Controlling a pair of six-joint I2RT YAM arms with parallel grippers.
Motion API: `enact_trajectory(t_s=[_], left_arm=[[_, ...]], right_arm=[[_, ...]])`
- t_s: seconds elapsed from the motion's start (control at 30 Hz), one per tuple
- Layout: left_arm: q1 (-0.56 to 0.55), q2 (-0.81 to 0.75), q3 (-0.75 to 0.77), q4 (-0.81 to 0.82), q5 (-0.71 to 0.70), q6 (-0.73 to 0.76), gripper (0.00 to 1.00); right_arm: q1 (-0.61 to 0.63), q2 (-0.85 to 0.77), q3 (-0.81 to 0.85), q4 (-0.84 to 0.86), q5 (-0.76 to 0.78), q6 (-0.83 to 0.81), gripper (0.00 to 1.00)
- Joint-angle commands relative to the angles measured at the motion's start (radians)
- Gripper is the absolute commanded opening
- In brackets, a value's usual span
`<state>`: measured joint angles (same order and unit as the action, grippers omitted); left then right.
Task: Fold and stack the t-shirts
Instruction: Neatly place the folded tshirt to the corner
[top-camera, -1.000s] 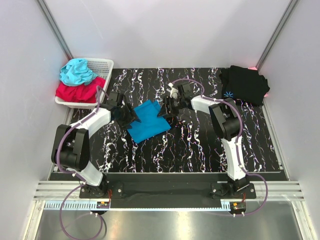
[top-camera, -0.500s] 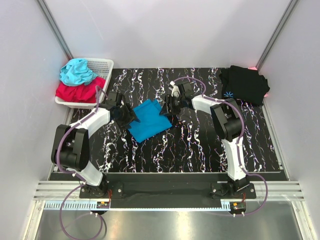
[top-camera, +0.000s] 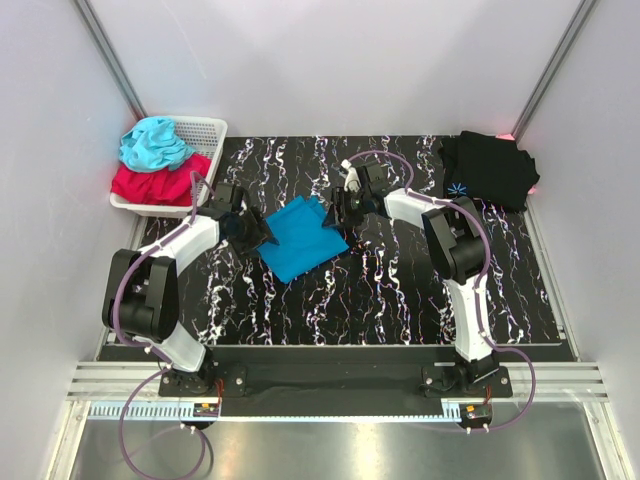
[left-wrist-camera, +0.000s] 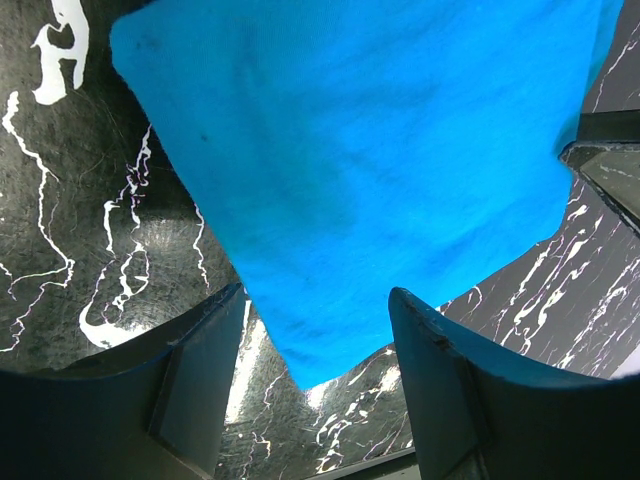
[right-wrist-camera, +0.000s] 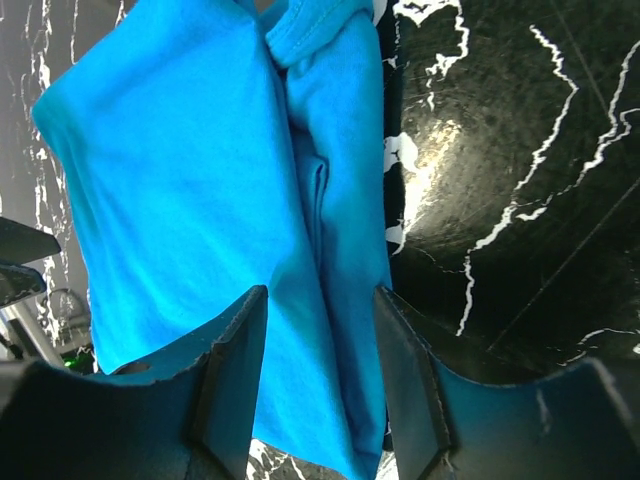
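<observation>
right fingers (right-wrist-camera: 232, 385) have drawn in a bit since a second ago and edged toward the far side with their wrist. blue tee (top-camera: 300, 238) nudged the same way, left arm barely moved. right fingers now: apart, low over the right edge of the blue tee, straddling a lengthwise fold ridge. cloth fills the gap between them and runs on past the left one only, cannot tell if they press it. collar end of the tee shows at the top of the right wrist view. left fingers (left-wrist-camera: 205, 385) apart too, a pointed corner of the tee lying between them with bare counter (top-camera: 400, 290) showing on each side of the corner, so no clamp on it. top view: the two sets of fingers face each other across the tee, left at its left edge, right at its upper right edge. tee is folded into a rough rectangle, lying flat and skewed, mid-left of the black white-veined counter. black tee (top-camera: 488, 170) sits folded at the far right corner, well apart from the blue one, pale-blue starburst print up on its near left part. white basket (top-camera: 212, 128) at the far left corner, holding a pink cloth (top-camera: 150, 186) with a teal cloth (top-camera: 155, 142) bunched on top.
</observation>
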<state>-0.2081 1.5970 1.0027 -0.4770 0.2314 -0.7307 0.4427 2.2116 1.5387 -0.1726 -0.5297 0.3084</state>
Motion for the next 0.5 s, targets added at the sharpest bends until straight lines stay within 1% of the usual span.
enact_trajectory(t_s=[0.0, 0.17, 0.47], left_arm=[[0.007, 0.001, 0.011, 0.008, -0.001, 0.014, 0.65], [0.007, -0.005, 0.002, 0.009, -0.009, 0.024, 0.65], [0.009, 0.009, 0.011, 0.008, -0.001, 0.027, 0.65]], right_arm=[[-0.013, -0.038, 0.004, -0.039, 0.072, -0.038, 0.53], [-0.018, -0.05, 0.008, -0.034, 0.051, -0.038, 0.52], [-0.019, -0.135, -0.008, -0.016, 0.048, -0.055, 0.52]])
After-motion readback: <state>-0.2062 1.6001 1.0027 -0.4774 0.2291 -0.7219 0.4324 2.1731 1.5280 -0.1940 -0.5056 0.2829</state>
